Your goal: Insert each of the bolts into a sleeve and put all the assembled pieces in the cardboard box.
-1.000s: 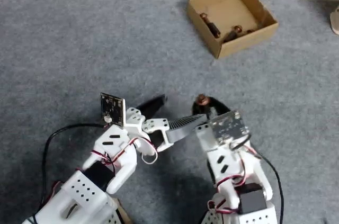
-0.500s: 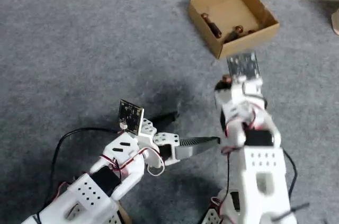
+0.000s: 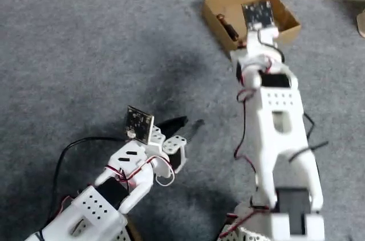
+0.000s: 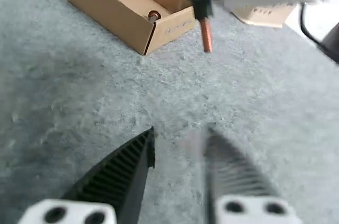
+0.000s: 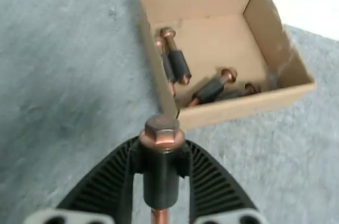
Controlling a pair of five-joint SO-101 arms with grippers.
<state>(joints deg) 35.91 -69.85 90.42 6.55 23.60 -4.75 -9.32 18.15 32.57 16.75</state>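
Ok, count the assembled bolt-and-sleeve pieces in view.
5. One held piece in the right gripper; four in the cardboard box: a side-by-side pair, two more, one partly hidden.

Both arms are white plastic shells. The left arm (image 3: 114, 187) bears a grid of small dark holes and short black slots, and the right arm (image 3: 278, 115) has rows of small holes. Thin red, white and black wires (image 3: 244, 76) loop beside the joints, and a black cable (image 3: 80, 140) runs from the left arm. A bare circuit board (image 3: 140, 123) sits on each wrist. The left tool (image 4: 180, 134) has one black ribbed finger and one grey; the right tool (image 5: 160, 150) has two black ribbed fingers.
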